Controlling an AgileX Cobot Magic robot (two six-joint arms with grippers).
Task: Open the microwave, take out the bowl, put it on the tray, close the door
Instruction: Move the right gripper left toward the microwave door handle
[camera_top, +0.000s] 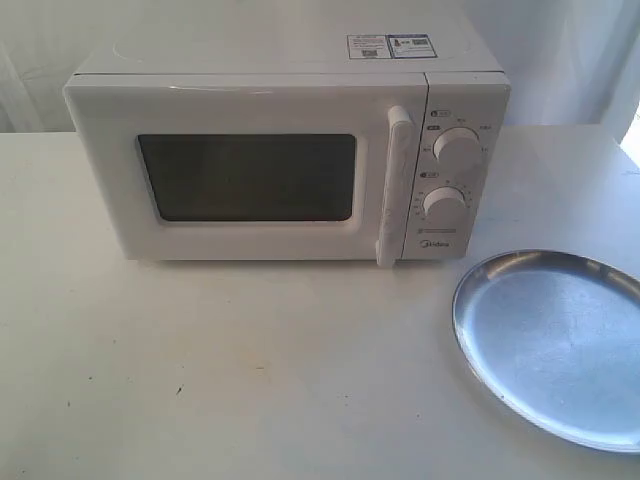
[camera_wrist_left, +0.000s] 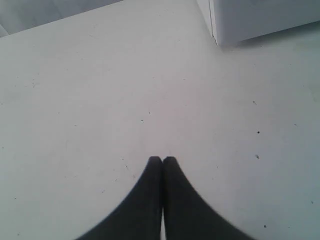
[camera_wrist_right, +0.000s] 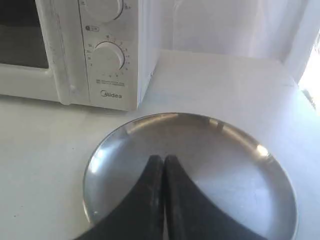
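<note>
— Pincers listed: left pincer (camera_wrist_left: 162, 159), right pincer (camera_wrist_right: 163, 157)?
— Both pressed together, empty; nothing to grip yet.
— And the microwave (camera_top: 280, 90)?
— Back edge of the counter (camera_top: 250, 370), door (camera_top: 240, 175) shut, so bowl unseen.
— And the tray (camera_top: 560, 340)?
— Front right corner, bare beneath right pincer, ready for bowl.

One microwave (camera_top: 250, 100), two dials (camera_top: 457, 146), one tray (camera_top: 560, 340), two stickers (camera_top: 388, 46), one table (camera_top: 250, 370).

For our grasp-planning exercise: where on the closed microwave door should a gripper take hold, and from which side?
Grip the upright white bar handle at the door's right edge, beside the dials. Come straight from the front, probably near mid-height: the bar stands proud of the door, is narrow, and nothing blocks it.
</note>
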